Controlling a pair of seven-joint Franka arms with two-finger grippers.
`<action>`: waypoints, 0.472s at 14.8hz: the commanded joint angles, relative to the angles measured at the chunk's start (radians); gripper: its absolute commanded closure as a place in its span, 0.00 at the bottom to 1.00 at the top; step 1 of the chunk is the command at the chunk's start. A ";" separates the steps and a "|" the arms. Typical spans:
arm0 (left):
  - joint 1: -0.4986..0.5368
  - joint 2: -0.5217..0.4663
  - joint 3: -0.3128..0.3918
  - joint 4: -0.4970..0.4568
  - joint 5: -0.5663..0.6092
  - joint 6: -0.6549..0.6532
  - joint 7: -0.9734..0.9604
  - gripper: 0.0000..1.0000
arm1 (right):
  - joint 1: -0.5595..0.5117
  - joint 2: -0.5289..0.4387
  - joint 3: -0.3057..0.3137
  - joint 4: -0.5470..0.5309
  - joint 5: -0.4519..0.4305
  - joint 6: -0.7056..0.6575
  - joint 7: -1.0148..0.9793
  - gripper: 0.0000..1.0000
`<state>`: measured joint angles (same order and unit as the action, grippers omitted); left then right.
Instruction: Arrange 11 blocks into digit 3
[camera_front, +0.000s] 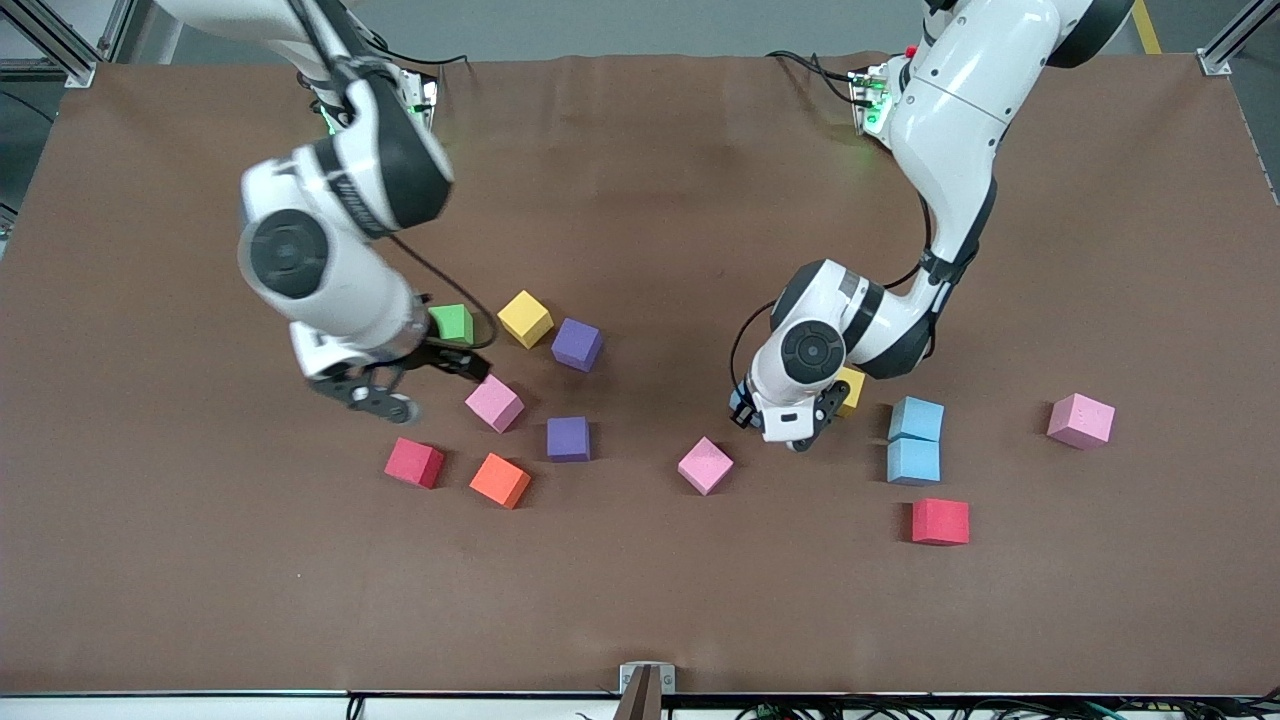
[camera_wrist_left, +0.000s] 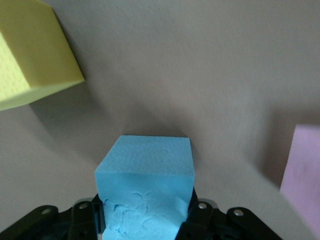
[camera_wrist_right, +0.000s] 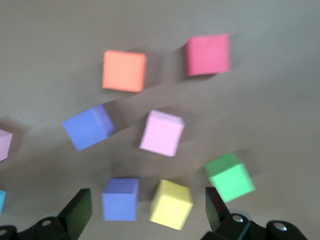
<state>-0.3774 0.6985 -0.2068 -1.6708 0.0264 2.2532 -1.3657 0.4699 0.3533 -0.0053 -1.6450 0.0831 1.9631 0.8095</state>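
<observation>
Light blue block (camera_wrist_left: 145, 192) clamped between left gripper (camera_front: 785, 425) fingers, ready for carrying; stacked blue pair (camera_front: 915, 440) at its 3 o'clock, probably the digit's start. Most remaining blocks scattered toward 9 o'clock. Right gripper (camera_wrist_right: 147, 207) spread wide, empty, over pink block (camera_front: 494, 403).

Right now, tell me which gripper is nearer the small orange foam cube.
Right. The right gripper hovers open high above and back from the orange cube; the left gripper is toward the left arm's end, holding a light blue cube.

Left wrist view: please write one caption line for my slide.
Left gripper shut on a light blue cube above the brown table, with a yellow cube and a pink cube nearby.
</observation>
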 joint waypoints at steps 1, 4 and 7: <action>-0.005 -0.115 -0.049 -0.153 0.027 0.019 0.088 0.90 | 0.088 0.031 -0.010 -0.073 0.014 0.101 0.092 0.00; -0.006 -0.146 -0.147 -0.207 0.027 0.028 0.151 0.90 | 0.147 0.073 -0.012 -0.111 0.011 0.193 0.126 0.00; -0.005 -0.152 -0.226 -0.240 0.119 0.036 0.189 0.90 | 0.158 0.072 -0.012 -0.199 0.009 0.292 0.126 0.00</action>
<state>-0.3899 0.5788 -0.3960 -1.8520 0.0772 2.2608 -1.2089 0.6241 0.4525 -0.0071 -1.7704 0.0853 2.1988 0.9327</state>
